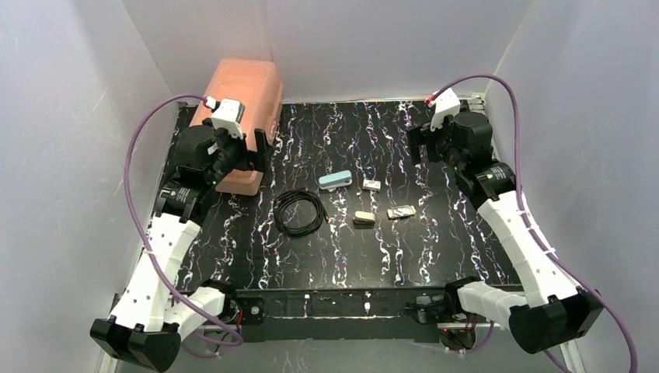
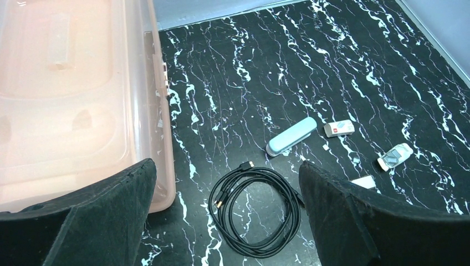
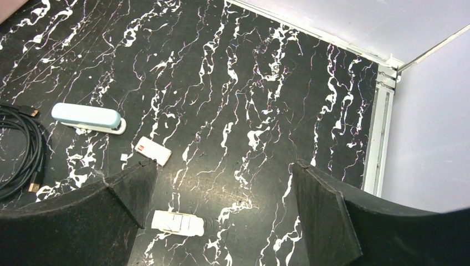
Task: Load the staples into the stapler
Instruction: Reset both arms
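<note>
The light-blue stapler (image 1: 336, 180) lies closed in the middle of the black marbled table; it also shows in the left wrist view (image 2: 291, 136) and the right wrist view (image 3: 87, 118). The staples (image 1: 402, 211), a small silvery tray, lie to its right and nearer; they show in both wrist views too (image 2: 395, 156) (image 3: 177, 223). Their tan sleeve (image 1: 364, 218) lies just left of them. My left gripper (image 1: 260, 151) is open and empty, raised beside the pink bin. My right gripper (image 1: 420, 144) is open and empty, raised at the far right.
A small white block (image 1: 371, 185) with a red mark lies right of the stapler. A coiled black cable (image 1: 299, 212) lies left of the sleeve. A translucent pink bin (image 1: 241, 116) stands upside down at the far left. Grey walls enclose the table.
</note>
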Available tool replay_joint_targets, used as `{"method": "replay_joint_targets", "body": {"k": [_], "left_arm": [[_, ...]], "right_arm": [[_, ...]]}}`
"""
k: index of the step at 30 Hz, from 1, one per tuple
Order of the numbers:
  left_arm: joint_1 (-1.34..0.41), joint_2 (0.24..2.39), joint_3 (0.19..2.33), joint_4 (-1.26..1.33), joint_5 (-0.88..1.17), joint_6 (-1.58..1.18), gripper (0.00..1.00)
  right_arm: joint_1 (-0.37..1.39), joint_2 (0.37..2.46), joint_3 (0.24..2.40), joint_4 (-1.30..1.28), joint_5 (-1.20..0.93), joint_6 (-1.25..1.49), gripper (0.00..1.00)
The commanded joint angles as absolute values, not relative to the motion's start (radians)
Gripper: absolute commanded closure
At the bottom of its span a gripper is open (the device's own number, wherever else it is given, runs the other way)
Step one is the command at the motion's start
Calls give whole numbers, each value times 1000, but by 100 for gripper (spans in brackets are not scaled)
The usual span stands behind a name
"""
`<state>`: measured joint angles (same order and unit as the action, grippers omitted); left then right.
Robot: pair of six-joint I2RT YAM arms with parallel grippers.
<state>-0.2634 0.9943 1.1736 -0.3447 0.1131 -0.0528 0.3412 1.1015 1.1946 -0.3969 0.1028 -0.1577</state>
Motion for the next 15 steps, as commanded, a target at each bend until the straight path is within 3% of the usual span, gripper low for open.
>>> {"method": "replay_joint_targets", "body": {"k": [1,15], "left_arm": [[-254,980,1193,-350,173,-46,1],[-231,931,1147,-328,187,-33,2]], "right_arm": [[339,1071,1197,-381,118,-166,1],[323,1032,1170,-385,78,-164,1]]}}
